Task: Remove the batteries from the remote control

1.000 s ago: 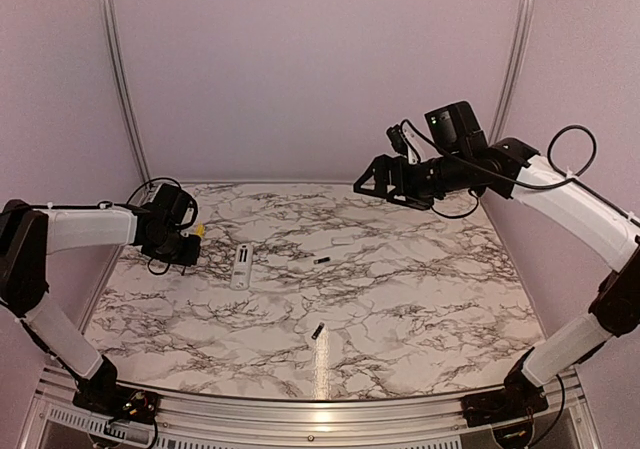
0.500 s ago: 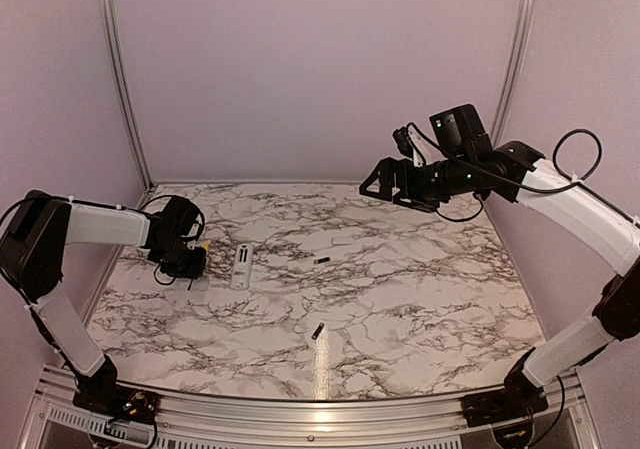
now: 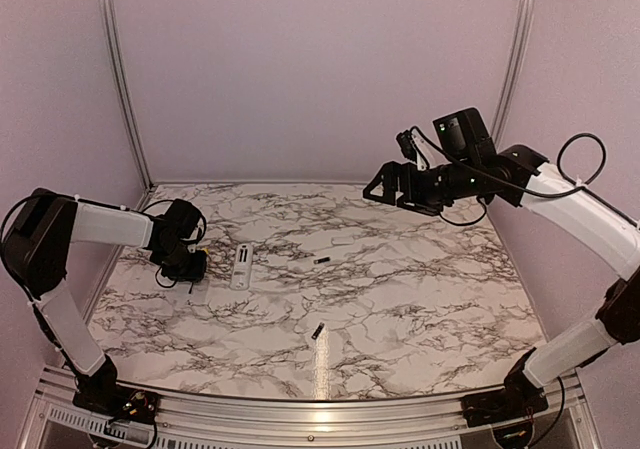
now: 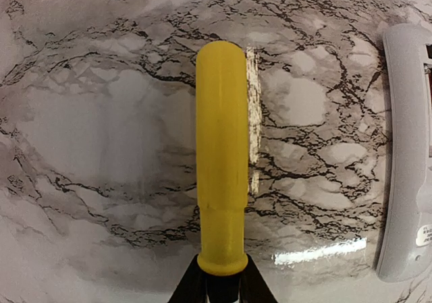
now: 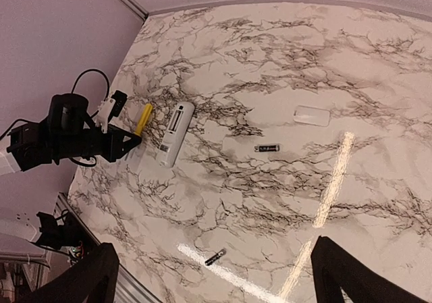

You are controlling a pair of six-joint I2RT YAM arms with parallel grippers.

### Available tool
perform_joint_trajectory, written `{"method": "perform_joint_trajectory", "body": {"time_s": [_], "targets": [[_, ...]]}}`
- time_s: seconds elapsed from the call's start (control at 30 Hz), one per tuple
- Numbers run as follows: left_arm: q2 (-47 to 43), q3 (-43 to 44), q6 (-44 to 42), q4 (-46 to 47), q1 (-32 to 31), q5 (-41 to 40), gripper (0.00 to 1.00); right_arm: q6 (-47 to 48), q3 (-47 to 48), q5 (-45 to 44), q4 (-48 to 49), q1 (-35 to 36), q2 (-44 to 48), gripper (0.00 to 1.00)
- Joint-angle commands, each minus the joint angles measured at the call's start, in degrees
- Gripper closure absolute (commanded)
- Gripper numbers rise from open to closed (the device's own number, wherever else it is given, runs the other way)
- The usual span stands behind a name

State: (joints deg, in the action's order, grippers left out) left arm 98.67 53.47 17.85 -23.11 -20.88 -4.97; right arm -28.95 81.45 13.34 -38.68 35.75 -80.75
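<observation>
The white remote control (image 3: 241,266) lies flat on the marble table, compartment face up; it also shows in the left wrist view (image 4: 408,161) and the right wrist view (image 5: 175,133). Two dark batteries lie loose on the table. One battery (image 3: 321,260) (image 5: 267,148) is right of the remote, the other (image 3: 317,331) (image 5: 215,257) nearer the front. My left gripper (image 3: 190,264) (image 4: 221,284) is low over the table just left of the remote, shut on a yellow-handled screwdriver (image 4: 221,154) (image 5: 144,119). My right gripper (image 3: 377,183) (image 5: 216,279) hangs open and empty, high at the back right.
A small pale cover piece (image 5: 312,116) lies on the table behind the nearer-right battery. Purple walls and metal uprights close the back and sides. A metal rail (image 3: 300,414) runs along the front edge.
The left gripper has come down and a little to the right with the screwdriver, ending beside the remote. The right arm has drifted slightly right, still open.
</observation>
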Motion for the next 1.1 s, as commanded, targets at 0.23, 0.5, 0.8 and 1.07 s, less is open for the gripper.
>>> {"method": "perform_joint_trajectory", "body": {"time_s": [0.23, 0.5, 0.8, 1.07], "targets": [[-0.4, -1.6, 0.8, -1.1, 0.3, -1.9, 0.6, -0.9, -0.4, -1.1, -0.3, -0.5, 2.3, 0.02], [-6.1, -1.4, 0.7, -1.5, 0.3, -4.1, 0.12, -0.4, 0.5, -1.4, -0.6, -0.4, 2.2, 0.02], [-16.5, 0.1, -1.8, -0.1, 0.4, -8.3, 0.01, 1.8, 3.2, -2.0, -0.4, -0.4, 1.4, 0.02], [-26.5, -0.7, -5.7, 4.4, 0.3, -12.6, 0.01, 4.2, 5.3, -4.1, 1.0, -0.4, 0.5, 0.02]]}}
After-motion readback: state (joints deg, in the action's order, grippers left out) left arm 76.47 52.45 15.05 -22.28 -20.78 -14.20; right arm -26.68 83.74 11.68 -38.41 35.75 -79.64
